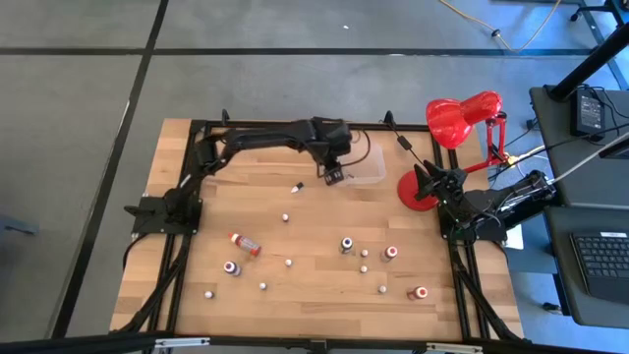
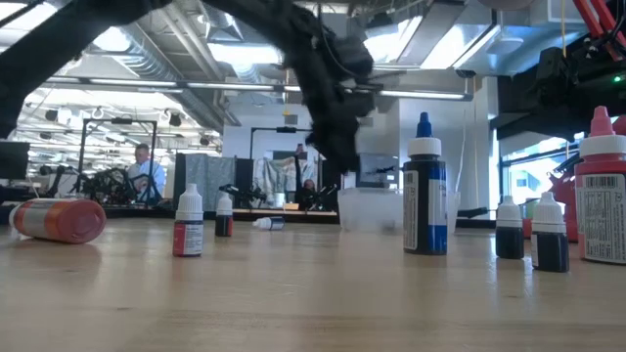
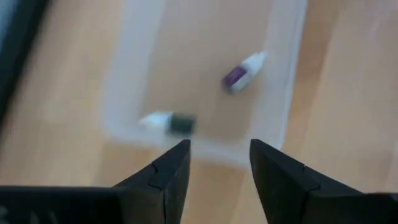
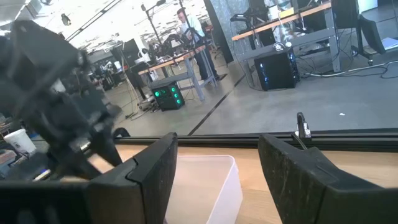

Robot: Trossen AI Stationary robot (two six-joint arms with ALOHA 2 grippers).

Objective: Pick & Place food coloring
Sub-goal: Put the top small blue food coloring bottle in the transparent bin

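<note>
hovering over the clear tub (image 1: 366, 169), the left gripper (image 1: 334, 176) has its fingers spread and empty; two small food coloring bottles (image 3: 244, 70) lie inside the tub, others scattered across the wooden table (image 1: 197, 246). right gripper (image 4: 217, 180), spread, waits beside the red lamp (image 1: 462, 118); workshop benches fill the room behind.

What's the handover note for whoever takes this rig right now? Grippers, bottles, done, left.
Left gripper: open, empty, above the clear rectangular plastic tub at the table's far side.
Right gripper: open, empty, parked at the right edge near the red desk lamp.
Done: two small food coloring bottles in the tub, one purple-labelled, one dark-labelled.
Left: about a dozen tiny food coloring bottles scattered on the wooden table, including a larger red bottle lying on its side and one lying just outside the tub.
</note>
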